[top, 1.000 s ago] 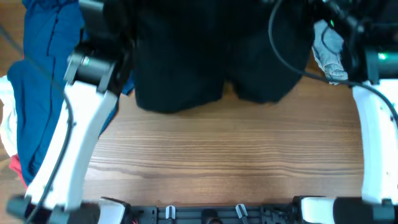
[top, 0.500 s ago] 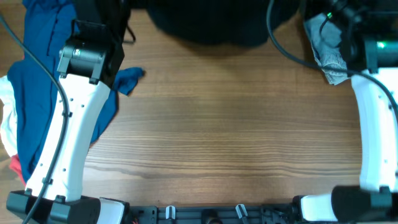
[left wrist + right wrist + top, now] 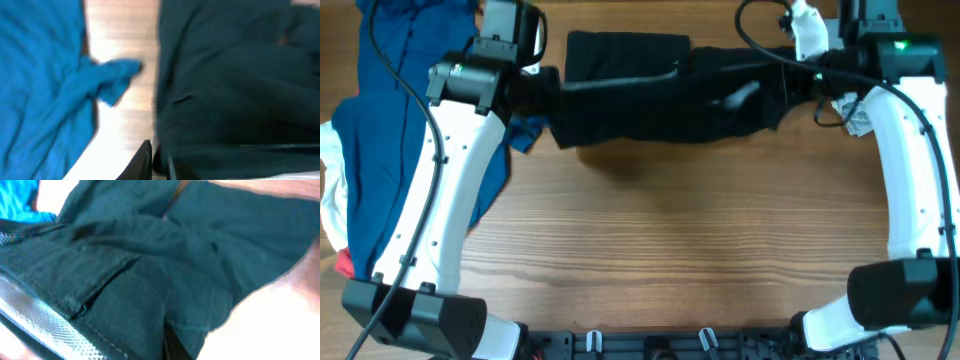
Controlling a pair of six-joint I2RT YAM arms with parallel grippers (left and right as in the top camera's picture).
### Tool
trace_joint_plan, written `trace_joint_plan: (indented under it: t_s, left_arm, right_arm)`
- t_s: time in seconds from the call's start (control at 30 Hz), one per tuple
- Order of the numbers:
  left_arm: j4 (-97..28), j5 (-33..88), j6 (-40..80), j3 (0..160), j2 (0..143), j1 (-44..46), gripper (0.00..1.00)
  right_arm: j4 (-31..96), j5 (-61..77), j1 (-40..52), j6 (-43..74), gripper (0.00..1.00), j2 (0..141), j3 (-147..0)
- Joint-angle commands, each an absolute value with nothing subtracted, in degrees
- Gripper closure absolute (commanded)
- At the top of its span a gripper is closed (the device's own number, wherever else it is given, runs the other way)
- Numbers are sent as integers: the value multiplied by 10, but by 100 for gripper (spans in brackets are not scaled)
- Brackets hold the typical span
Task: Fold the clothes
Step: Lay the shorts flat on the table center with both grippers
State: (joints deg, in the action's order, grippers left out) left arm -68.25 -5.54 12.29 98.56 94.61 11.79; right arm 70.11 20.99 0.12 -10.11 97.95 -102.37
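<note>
A black garment (image 3: 660, 95), shorts or trousers, hangs stretched between my two grippers above the far part of the wooden table (image 3: 670, 240). My left gripper (image 3: 548, 95) is shut on its left end; in the left wrist view the fingers (image 3: 159, 162) pinch the dark cloth (image 3: 235, 90). My right gripper (image 3: 792, 85) is shut on its right end; in the right wrist view the cloth (image 3: 165, 260) covers the fingers (image 3: 167, 345). The garment is folded over on itself along its length.
A blue garment (image 3: 390, 130) lies heaped at the far left, with a corner (image 3: 112, 80) near the black one. White and red cloth (image 3: 332, 230) lies at the left edge. A grey-white cloth (image 3: 855, 110) lies at the far right.
The black garment was lifted away toward the far edge, then brought back. It now hangs stretched in a narrow band between both grippers, which have moved toward the table's middle.
</note>
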Motion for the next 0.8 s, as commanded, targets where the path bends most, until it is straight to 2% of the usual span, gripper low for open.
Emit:
trace_joint_plan:
  t_s: [0.0, 0.1, 0.2, 0.3, 0.37, 0.43, 0.57, 0.67, 0.77]
  left_arm:
    - [-727, -76, 138, 986, 940, 87, 89]
    - [-764, -59, 138, 986, 940, 87, 88]
    - [-788, -58, 140, 986, 940, 87, 86]
    - [-789, -53, 139, 986, 940, 87, 86]
    - [-789, -34, 139, 986, 940, 87, 85]
    - [-789, -15, 137, 986, 940, 90, 85]
    - [-789, 34, 123, 984, 941, 116, 83]
    - [-775, 99, 103, 950, 949, 177, 76]
    - [-732, 111, 113, 874, 957, 245, 66]
  right_arm:
    - [754, 169, -22, -69, 91, 950, -1034]
    - [797, 169, -22, -56, 87, 950, -1030]
    - [818, 170, -22, -54, 73, 950, -1015]
    - [844, 170, -22, -54, 64, 950, -1004]
    - [867, 169, -22, -60, 51, 950, -999]
    - [882, 167, -22, -60, 47, 950, -999]
    - [881, 170, -22, -54, 47, 940, -999]
    - [862, 169, -22, -51, 45, 921, -999]
    - [839, 164, -22, -43, 33, 916, -999]
